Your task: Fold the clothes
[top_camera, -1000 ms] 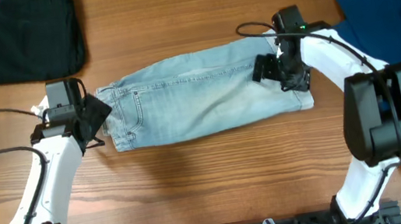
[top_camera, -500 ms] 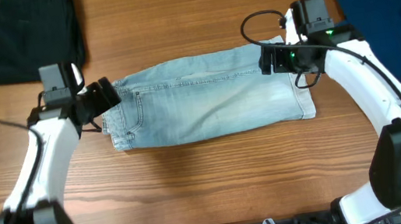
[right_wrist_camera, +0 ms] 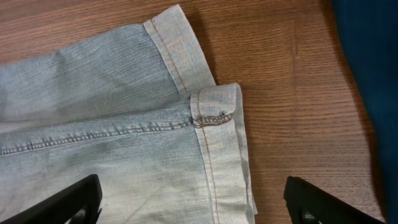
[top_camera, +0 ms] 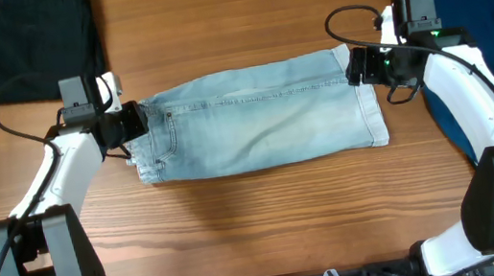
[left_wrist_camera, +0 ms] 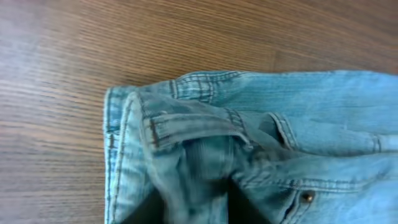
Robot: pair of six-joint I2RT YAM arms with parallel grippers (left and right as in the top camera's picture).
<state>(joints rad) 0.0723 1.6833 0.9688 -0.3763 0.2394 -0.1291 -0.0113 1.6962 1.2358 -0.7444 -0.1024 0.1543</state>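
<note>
Moved outward since the earlier frames, the right tool (top_camera: 360, 66) is held wide open and empty over the cuffed hem of the denim shorts (top_camera: 255, 127), which are spread flat on the table (top_camera: 269, 222). At their waistband, the left tool (top_camera: 131, 121) is closing on the fabric.

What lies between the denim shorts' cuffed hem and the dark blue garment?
Only bare table separates the denim shorts from the dark blue garment, in the right wrist view.
</note>
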